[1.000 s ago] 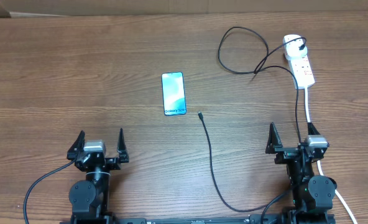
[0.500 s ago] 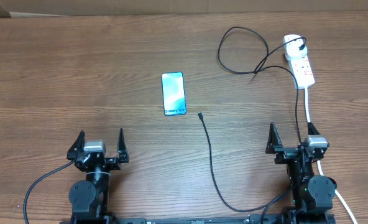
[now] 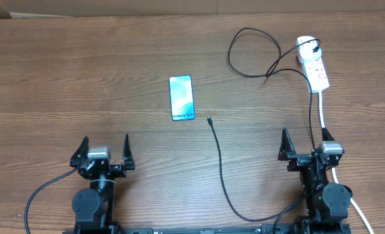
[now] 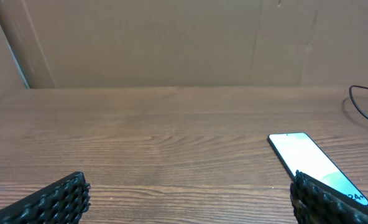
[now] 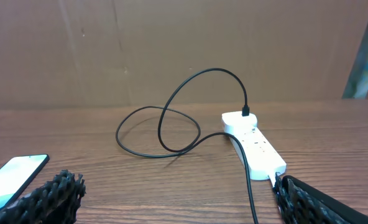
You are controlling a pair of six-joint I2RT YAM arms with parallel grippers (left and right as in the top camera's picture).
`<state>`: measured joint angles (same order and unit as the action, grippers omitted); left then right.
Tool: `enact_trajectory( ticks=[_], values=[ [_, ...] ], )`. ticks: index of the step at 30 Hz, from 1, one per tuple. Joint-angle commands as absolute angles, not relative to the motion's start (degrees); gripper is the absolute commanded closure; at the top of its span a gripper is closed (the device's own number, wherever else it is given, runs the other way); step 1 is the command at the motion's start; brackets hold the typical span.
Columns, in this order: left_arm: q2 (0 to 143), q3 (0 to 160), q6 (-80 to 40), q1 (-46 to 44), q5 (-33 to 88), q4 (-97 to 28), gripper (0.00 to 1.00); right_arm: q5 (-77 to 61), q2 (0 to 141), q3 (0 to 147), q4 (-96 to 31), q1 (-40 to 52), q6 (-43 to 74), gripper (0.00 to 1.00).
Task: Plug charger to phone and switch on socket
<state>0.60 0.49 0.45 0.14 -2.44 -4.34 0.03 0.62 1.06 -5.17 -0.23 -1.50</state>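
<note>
The phone [image 3: 181, 97] lies flat on the wooden table [image 3: 62, 78], a little left of the middle, with its bright blue screen facing up and its long side running from near to far. The plug tip [image 3: 209, 120] of the charger [image 3: 220, 162] lies on the table just to the near right of the phone, close to its near corner but not touching it. From the tip the thin black cable runs toward the near edge, bends to the right in front of the right arm and goes up along it to the far right. There it makes a loose loop and ends in a black plug [image 3: 317, 47] that sits in the far end of the socket [image 3: 313, 63].

The socket is a small white strip at the far right of the table, with small red marks on its top. The position of its switches I cannot tell. A thick white cord [image 3: 322, 110] leaves its near end and runs toward the right arm.

The left gripper [image 3: 106, 140] is at the near left, fully open and holding nothing. It is well apart from the phone, which is seen past its right finger in the left wrist view. The right gripper [image 3: 304, 133] is at the near right, also fully open and empty. The thin cable and the white cord pass close by its right side.
</note>
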Motion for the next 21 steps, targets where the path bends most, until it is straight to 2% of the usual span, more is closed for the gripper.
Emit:
enact_trajectory(
  ticks=[1,4,6,9,13,18,21],
  values=[
    [0.3,0.3,1.3,0.2,-2.8,-4.3,0.0,0.3,0.2,0.5,-4.8,0.3,-1.8,0.0],
    [0.3,0.3,-3.8,0.2,2.8,-4.3,0.0,0.4,0.2,0.5,-4.9,0.3,-1.8,0.0],
    [0.3,0.3,-13.5,0.2,8.7,-3.3,0.0,0.4,0.2,0.5,-4.8,0.3,-1.8,0.0],
    [0.3,0.3,-26.3,0.2,12.9,2.5,0.0,0.3,0.2,0.5,-4.8,0.3,-1.8,0.0],
    [0.3,0.3,-37.2,0.2,13.8,10.1,0.0,0.3,0.2,0.5,-4.8,0.3,-1.8,0.0],
    [0.3,0.8,-37.2,0.4,14.3,20.8,0.0,0.3,0.2,0.5,-4.8,0.3,-1.8,0.0],
    [0.3,3.0,-35.2,0.4,12.3,21.6,0.0,0.4,0.2,0.5,-4.8,0.3,-1.8,0.0]
  ],
)
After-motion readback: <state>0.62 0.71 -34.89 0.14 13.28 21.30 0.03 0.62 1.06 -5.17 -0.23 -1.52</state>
